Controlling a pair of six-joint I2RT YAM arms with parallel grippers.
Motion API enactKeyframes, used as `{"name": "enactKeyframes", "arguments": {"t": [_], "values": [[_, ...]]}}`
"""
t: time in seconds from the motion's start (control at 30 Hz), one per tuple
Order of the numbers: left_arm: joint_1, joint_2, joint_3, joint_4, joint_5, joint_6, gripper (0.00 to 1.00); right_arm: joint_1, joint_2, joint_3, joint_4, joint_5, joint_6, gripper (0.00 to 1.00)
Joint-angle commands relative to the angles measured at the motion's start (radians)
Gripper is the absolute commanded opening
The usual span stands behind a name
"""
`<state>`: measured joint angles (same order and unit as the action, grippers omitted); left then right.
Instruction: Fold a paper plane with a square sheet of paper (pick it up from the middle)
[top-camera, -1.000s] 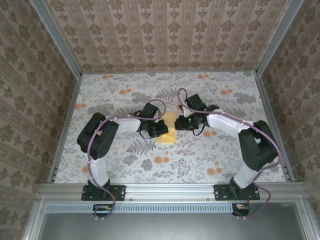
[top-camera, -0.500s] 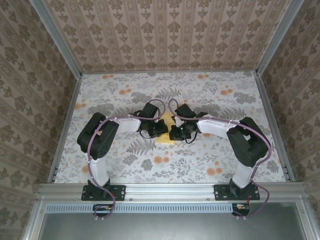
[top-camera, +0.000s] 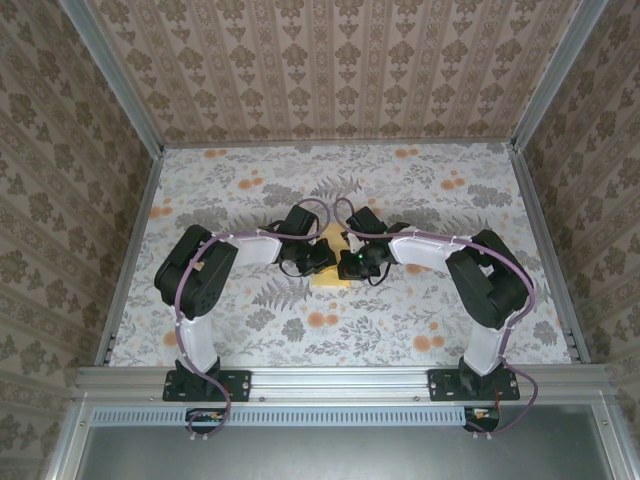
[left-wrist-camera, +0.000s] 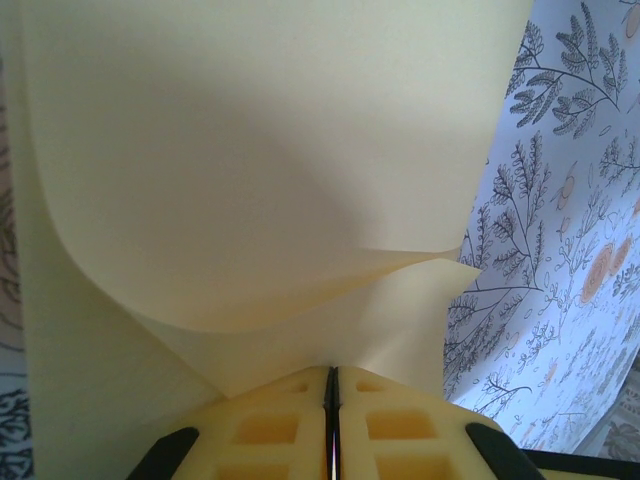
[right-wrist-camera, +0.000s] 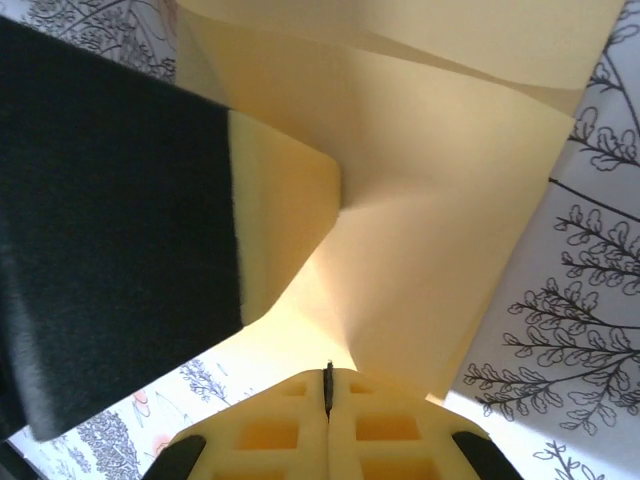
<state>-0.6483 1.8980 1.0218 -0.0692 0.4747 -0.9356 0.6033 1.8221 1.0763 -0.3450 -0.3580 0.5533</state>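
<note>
Right tool (right-wrist-camera: 327, 392) shut, pinching creased paper sheet (right-wrist-camera: 440, 220); black block (right-wrist-camera: 110, 230) left.

Floral-covered table (top-camera: 420, 320): grey fern prints, scattered orange flower prints (top-camera: 322, 320). At centre, square sheet of paper (top-camera: 333, 279), curled and raised; contact with surface unclear.

1. From above, the left arm (top-camera: 245, 245) and right arm (top-camera: 425, 246) cover most of the sheet of paper (top-camera: 332, 282); only its far and near ends show.
2. In the left wrist view the sheet runs off the top and left edges, and the left gripper (left-wrist-camera: 331, 395) is cut off at the bottom.
3. In the right wrist view a blurred dark block (right-wrist-camera: 110, 220) hides the sheet's left side.
</note>
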Motion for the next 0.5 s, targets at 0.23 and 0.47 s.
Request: {"name": "enactKeyframes", "arguments": {"t": [0.23, 0.47], "values": [[0.007, 0.049, -0.007, -0.100, -0.053, -0.015, 0.11, 0.007, 0.031, 0.030, -0.071, 0.068, -0.024, 0.06], [0.006, 0.050, -0.006, -0.099, -0.051, -0.014, 0.11, 0.012, 0.015, 0.032, -0.077, 0.071, -0.035, 0.06]]}}
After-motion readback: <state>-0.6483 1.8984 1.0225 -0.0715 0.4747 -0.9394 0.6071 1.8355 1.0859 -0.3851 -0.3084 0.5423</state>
